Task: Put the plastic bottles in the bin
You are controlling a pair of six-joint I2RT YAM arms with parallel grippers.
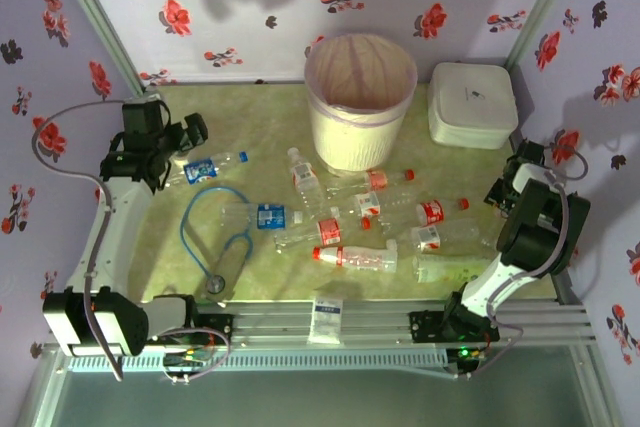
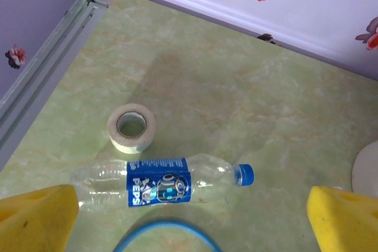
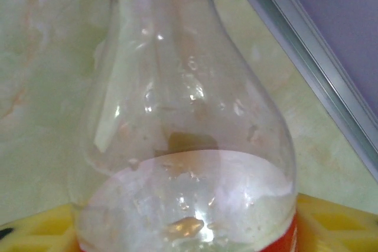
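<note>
Left end effector (image 2: 190, 215) hangs wide open over the blue-labelled bottle (image 2: 158, 182) on the tabletop (image 2: 236, 87). Right end effector (image 3: 189, 231) is closing on a red-labelled bottle (image 3: 189, 116).

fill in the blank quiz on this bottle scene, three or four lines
1. The Pepsi bottle below the left gripper has a cap coloured ___.
2. The pale ring lying beside that bottle is a roll of ___.
3. In the top view, the white lidded box stands to the ___ of the bin.
4. The clear bottle flanked by the right gripper has a label coloured ___.

Missing words: blue; tape; right; red.
</note>
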